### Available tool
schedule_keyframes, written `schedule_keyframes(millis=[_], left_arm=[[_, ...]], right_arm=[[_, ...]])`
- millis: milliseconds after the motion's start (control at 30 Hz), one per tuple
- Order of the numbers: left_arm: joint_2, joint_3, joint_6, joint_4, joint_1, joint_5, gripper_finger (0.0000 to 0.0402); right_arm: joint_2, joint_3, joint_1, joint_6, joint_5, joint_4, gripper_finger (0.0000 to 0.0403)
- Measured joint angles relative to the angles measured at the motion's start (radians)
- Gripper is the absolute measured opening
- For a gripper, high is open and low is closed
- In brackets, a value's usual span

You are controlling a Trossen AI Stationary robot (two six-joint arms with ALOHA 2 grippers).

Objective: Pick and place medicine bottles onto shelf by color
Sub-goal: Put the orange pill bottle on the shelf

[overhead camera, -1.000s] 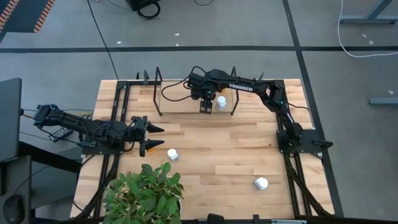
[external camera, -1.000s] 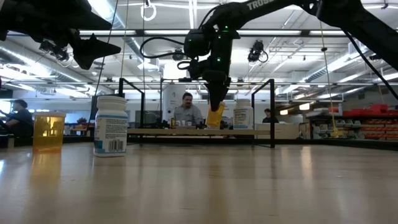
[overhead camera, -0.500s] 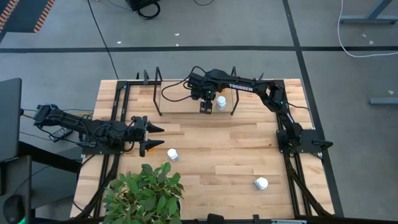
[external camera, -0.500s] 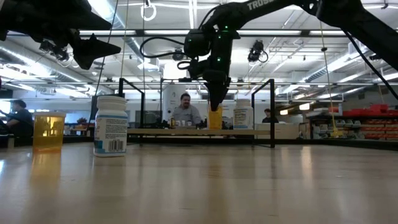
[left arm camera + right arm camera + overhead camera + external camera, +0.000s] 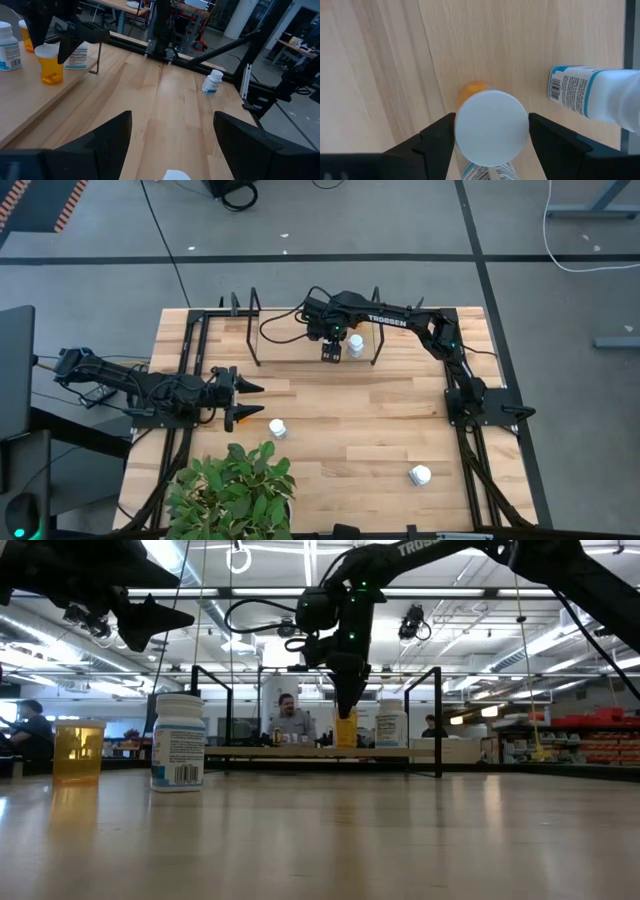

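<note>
My right gripper (image 5: 330,352) hangs over the shelf (image 5: 290,345), a low wood board between black uprights at the table's far side, and is part open around an orange bottle with a white cap (image 5: 345,730). A white bottle (image 5: 391,725) stands on the shelf beside it. My left gripper (image 5: 258,400) is open and empty at the table's left, above the tabletop. A white bottle (image 5: 277,428) stands on the table by it, and another (image 5: 419,475) stands near the front right. My right gripper has the orange bottle's white cap (image 5: 491,127) between its two fingers (image 5: 437,140), one on each side. The fingers come from above, pointing down. The bottle stands upright with its base on the shelf board (image 5: 300,752).
In the left wrist view, a white bottle (image 5: 9,45) and another orange one (image 5: 26,35) stand farther along the shelf. An orange bottle (image 5: 78,750) and a white one (image 5: 180,740) stand on the table. A potted plant (image 5: 235,490) sits at the front left. People sit beyond the table.
The orange bottle hung tilted in my right gripper just above the shelf. It has come upright and now stands on the shelf board, with the gripper still around its cap. My left arm has kept still.
</note>
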Motion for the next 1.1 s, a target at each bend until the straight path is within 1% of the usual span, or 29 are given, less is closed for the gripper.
schedule_keyframes(millis=[367,533,667,767,833,900,1000,1100], left_arm=[[0.000,0.000,0.001,0.000,0.000,0.000,0.0286],[0.000,0.000,0.000,0.000,0.000,0.000,0.0286],[0.000,0.000,-0.001,0.000,0.000,0.000,0.0286],[0.000,0.000,-0.002,0.001,0.000,0.000,0.0286],[0.000,0.000,-0.006,0.001,0.000,0.000,0.0286],[0.000,0.000,-0.007,0.001,0.000,0.000,0.0286],[0.000,0.000,-0.008,0.001,0.000,0.000,0.0286],[0.000,0.000,-0.006,0.001,0.000,0.000,0.0286]], right_arm=[[-0.011,0.001,0.005,0.008,0.001,-0.074,0.0255],[-0.079,0.002,0.014,0.008,0.005,-0.064,0.0255],[-0.145,0.003,0.021,0.024,-0.004,0.000,0.0255],[-0.167,0.005,0.028,0.026,-0.010,0.024,0.0249],[-0.157,0.002,0.030,0.024,-0.010,0.018,0.0233],[-0.133,-0.003,0.029,0.013,-0.010,0.018,0.0209],[-0.087,-0.006,0.028,-0.019,-0.008,0.019,0.0160],[-0.068,-0.006,0.021,-0.047,-0.008,0.030,0.0101]])
